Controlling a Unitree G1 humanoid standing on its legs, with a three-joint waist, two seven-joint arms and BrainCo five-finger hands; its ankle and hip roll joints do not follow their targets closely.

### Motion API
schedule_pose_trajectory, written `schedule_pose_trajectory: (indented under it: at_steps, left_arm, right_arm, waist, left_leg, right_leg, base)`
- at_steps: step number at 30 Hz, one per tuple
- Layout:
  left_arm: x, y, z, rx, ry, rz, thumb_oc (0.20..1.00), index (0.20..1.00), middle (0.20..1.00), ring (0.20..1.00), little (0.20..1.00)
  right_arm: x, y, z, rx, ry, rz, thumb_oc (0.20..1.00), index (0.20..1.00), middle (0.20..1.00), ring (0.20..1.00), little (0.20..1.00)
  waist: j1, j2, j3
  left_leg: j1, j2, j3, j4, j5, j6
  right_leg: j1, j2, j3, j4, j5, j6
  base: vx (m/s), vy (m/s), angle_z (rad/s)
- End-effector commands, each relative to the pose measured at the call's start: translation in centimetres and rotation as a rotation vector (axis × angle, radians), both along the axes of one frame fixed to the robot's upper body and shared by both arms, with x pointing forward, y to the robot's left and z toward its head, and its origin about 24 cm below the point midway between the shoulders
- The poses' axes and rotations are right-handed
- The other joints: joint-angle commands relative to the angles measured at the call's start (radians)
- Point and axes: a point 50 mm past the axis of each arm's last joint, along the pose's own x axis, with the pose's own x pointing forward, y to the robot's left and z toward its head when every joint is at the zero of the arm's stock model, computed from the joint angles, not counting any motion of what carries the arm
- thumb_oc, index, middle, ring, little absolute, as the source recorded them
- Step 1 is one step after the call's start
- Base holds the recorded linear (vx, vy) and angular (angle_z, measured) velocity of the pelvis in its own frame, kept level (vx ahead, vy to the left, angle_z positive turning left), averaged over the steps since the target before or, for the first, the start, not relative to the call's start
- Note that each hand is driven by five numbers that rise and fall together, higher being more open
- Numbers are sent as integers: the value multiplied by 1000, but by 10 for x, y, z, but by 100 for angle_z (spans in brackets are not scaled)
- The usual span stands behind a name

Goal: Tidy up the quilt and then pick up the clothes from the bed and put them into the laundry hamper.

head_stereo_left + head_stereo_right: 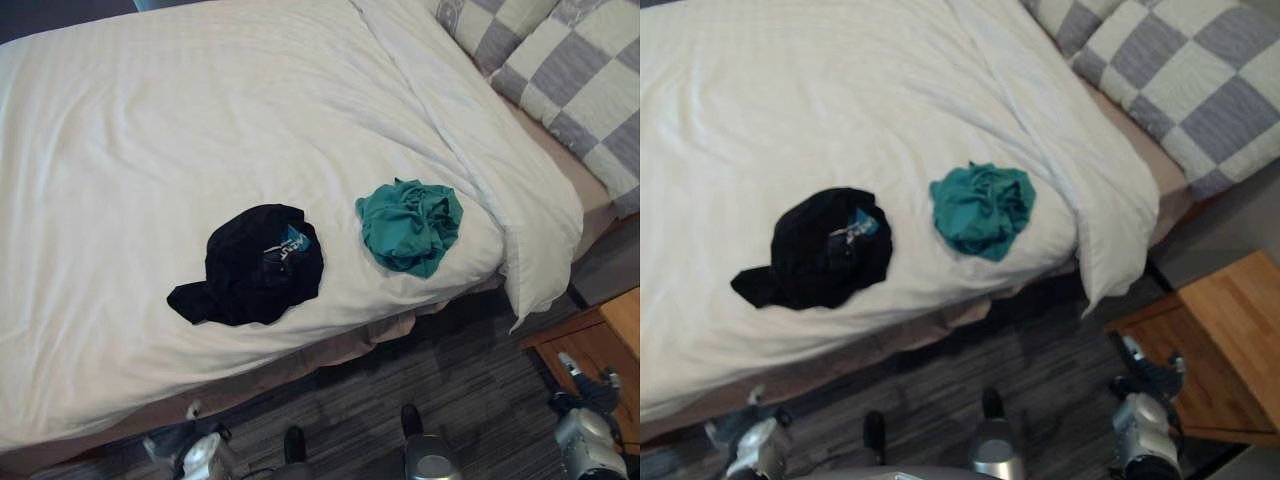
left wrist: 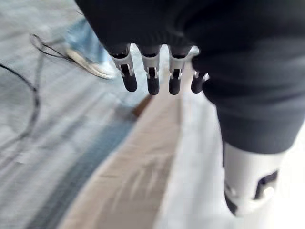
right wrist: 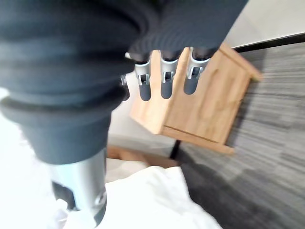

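Observation:
A white quilt (image 1: 200,130) lies spread over the bed, its right corner hanging over the near edge. On it, close to the near edge, a crumpled black garment (image 1: 255,265) sits beside a bunched teal garment (image 1: 410,225) to its right. My left hand (image 2: 152,78) hangs low over the floor by the bed's near edge, fingers straight and holding nothing; it also shows at the bottom left (image 1: 750,435). My right hand (image 3: 164,81) is open too, down beside the wooden nightstand (image 1: 1225,340), apart from both garments.
Grey-and-cream checked pillows (image 1: 560,60) lie at the head of the bed on the right. The nightstand (image 3: 200,105) stands by the bed's right corner. Dark striped carpet (image 1: 440,380) runs along the near side. A person's shoe (image 2: 90,59) shows on the floor, blurred.

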Motion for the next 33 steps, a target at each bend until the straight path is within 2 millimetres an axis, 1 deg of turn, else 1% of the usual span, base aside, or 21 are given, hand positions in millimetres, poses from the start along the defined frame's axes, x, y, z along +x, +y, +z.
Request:
schedule_pose_trajectory:
  at_steps: [1, 3, 4, 5, 6, 7, 8, 9, 10, 11, 12, 13, 15, 17, 20, 26, 27, 28, 29, 31, 33]
  left_arm:
    - [28, 28, 68, 386, -112, -53, 1000, 1000, 1000, 1000, 1000]
    - [53, 45, 128, 629, -163, -127, 1000, 1000, 1000, 1000, 1000]
    - [55, 47, 135, 655, -166, -134, 1000, 1000, 1000, 1000, 1000]
    - [74, 51, 171, 772, -187, -183, 1000, 1000, 1000, 1000, 1000]
    - [79, 51, 182, 819, -187, -209, 1000, 1000, 1000, 1000, 1000]
    - [101, 48, 215, 931, -198, -290, 1000, 1000, 1000, 1000, 1000]
    - [103, 48, 218, 937, -203, -293, 1000, 1000, 1000, 1000, 1000]
    - [119, 47, 247, 1019, -210, -369, 1000, 1000, 1000, 1000, 1000]
    - [124, 46, 254, 1047, -203, -391, 1000, 1000, 1000, 1000, 1000]
    - [142, 41, 284, 1126, -209, -459, 1000, 1000, 1000, 1000, 1000]
    - [148, 38, 295, 1139, -219, -476, 1000, 1000, 1000, 1000, 1000]
    - [160, 30, 319, 1164, -255, -507, 1000, 1000, 1000, 1000, 1000]
    - [171, 17, 346, 1175, -322, -531, 1000, 1000, 1000, 1000, 1000]
    - [185, 4, 361, 1177, -319, -566, 1000, 1000, 1000, 1000, 1000]
    - [197, -1, 363, 1167, -256, -573, 1000, 1000, 1000, 1000, 1000]
    - [218, -5, 351, 1109, -135, -534, 1000, 1000, 1000, 1000, 1000]
    - [219, -5, 350, 1109, -131, -535, 1000, 1000, 1000, 1000, 1000]
    - [224, -10, 334, 1091, -82, -587, 1000, 1000, 1000, 1000, 1000]
    - [224, -10, 334, 1090, -82, -587, 1000, 1000, 1000, 1000, 1000]
    - [229, -19, 314, 1090, -47, -659, 1000, 1000, 1000, 1000, 1000]
    - [231, -25, 307, 1094, -50, -690, 1000, 1000, 1000, 1000, 1000]
  right_arm:
    - [12, -21, 88, -418, -170, 120, 1000, 1000, 1000, 1000, 1000]
    - [29, -15, 135, -575, -220, 256, 1000, 1000, 1000, 1000, 1000]
    - [31, -15, 139, -588, -225, 264, 1000, 1000, 1000, 1000, 1000]
    - [47, -14, 162, -683, -205, 291, 1000, 1000, 1000, 1000, 1000]
    - [53, -14, 167, -706, -196, 301, 1000, 1000, 1000, 1000, 1000]
    - [76, -13, 185, -755, -155, 326, 1000, 1000, 1000, 1000, 1000]
    - [79, -13, 187, -758, -155, 325, 1000, 1000, 1000, 1000, 1000]
    - [102, -8, 202, -790, -97, 366, 1000, 1000, 1000, 1000, 1000]
    - [108, -6, 206, -797, -87, 375, 1000, 1000, 1000, 1000, 1000]
    - [132, 4, 224, -846, -23, 402, 1000, 1000, 1000, 1000, 1000]
    - [139, 6, 230, -855, -12, 408, 1000, 1000, 1000, 1000, 1000]
    - [154, 9, 246, -881, -1, 415, 1000, 1000, 1000, 1000, 1000]
    - [167, 8, 270, -918, 0, 428, 1000, 1000, 1000, 1000, 1000]
    - [180, 14, 284, -968, 14, 452, 1000, 1000, 1000, 1000, 1000]
    - [192, 29, 293, -1005, 29, 482, 1000, 1000, 1000, 1000, 1000]
    - [213, 60, 324, -1055, 12, 511, 1000, 1000, 1000, 1000, 1000]
    - [214, 62, 324, -1057, 12, 517, 1000, 1000, 1000, 1000, 1000]
    - [220, 77, 321, -1066, 18, 549, 1000, 1000, 1000, 1000, 1000]
    - [220, 78, 321, -1066, 18, 549, 1000, 1000, 1000, 1000, 1000]
    - [226, 96, 314, -1066, 25, 593, 1000, 1000, 1000, 1000, 1000]
    - [229, 104, 310, -1066, 24, 613, 1000, 1000, 1000, 1000, 1000]
  waist:
    - [-30, 40, -27]
    - [-37, 51, -43]
    - [-37, 52, -43]
    - [-32, 57, -55]
    - [-29, 57, -58]
    - [-8, 58, -69]
    - [-8, 57, -66]
    - [11, 57, -74]
    - [15, 57, -74]
    - [30, 56, -77]
    - [34, 55, -74]
    - [46, 54, -60]
    - [61, 57, -34]
    - [71, 62, -9]
    - [72, 64, 13]
    - [98, 66, 128]
    - [99, 67, 133]
    - [105, 65, 156]
    - [104, 65, 156]
    - [110, 58, 176]
    - [112, 57, 185]
  left_leg:
    - [24, 73, 14, 48, -35, 17]
    - [35, 54, 14, 14, -29, 19]
    - [38, 53, 15, 9, -27, 19]
    - [50, 48, 20, -9, -24, 16]
    - [53, 47, 20, -12, -23, 15]
    - [63, 45, 23, -24, -24, 12]
    - [64, 45, 22, -24, -24, 12]
    - [71, 48, 27, -28, -26, 8]
    - [72, 48, 28, -29, -26, 7]
    - [72, 55, 34, -30, -25, 0]
    - [70, 57, 35, -29, -25, -1]
    - [59, 62, 32, -27, -22, -6]
    - [36, 66, 21, -26, -18, -14]
    - [14, 67, 7, -27, -11, -22]
    - [-7, 75, 2, -25, -3, -27]
    - [-142, 98, -39, 14, 30, -40]
    - [-146, 99, -40, 15, 31, -41]
    - [-168, 100, -46, 26, 35, -42]
    - [-169, 100, -46, 27, 35, -42]
    - [-194, 106, -53, 42, 39, -43]
    - [-205, 109, -55, 50, 40, -44]
  right_leg:
    - [-34, 47, 8, -11, 94, 14]
    - [-34, 34, 4, -8, 94, 22]
    - [-33, 32, 2, -8, 94, 22]
    - [-30, 23, -7, -7, 96, 26]
    - [-28, 20, -10, -8, 97, 27]
    - [-20, 6, -27, -16, 107, 30]
    - [-18, 5, -28, -18, 108, 31]
    - [-10, -5, -39, -26, 114, 35]
    - [-7, -8, -42, -31, 116, 36]
    - [2, -22, -55, -49, 123, 43]
    - [4, -25, -57, -55, 123, 46]
    - [4, -28, -59, -66, 119, 53]
    - [-3, -31, -62, -72, 111, 58]
    - [-12, -29, -66, -73, 106, 58]
    - [-28, -26, -62, -65, 101, 58]
    - [-121, -13, -47, -55, 106, 48]
    - [-124, -12, -48, -55, 106, 47]
    - [-137, -6, -48, -55, 108, 42]
    - [-138, -6, -48, -55, 108, 42]
    - [-153, 1, -43, -49, 109, 37]
    - [-160, 6, -39, -44, 107, 35]
  base:
    - [-12, 238, 17]
    - [7, 234, 18]
    - [66, 158, 2]
    - [72, 87, -3]
    - [127, 77, 2]
    - [89, 15, 8]
    - [187, -41, 3]
    - [160, -62, 3]
    - [242, -130, 5]
    - [142, -106, 8]
    - [109, -135, 10]
    - [-3, -87, 11]
    - [-87, -64, 6]
    - [-84, -73, 14]
    - [-43, -95, 17]
    - [-206, -84, 6]
    - [-182, -43, -3]
    - [-97, -26, 1]
    - [-124, -39, 7]
    - [-77, -32, 7]
    - [-70, -23, 5]
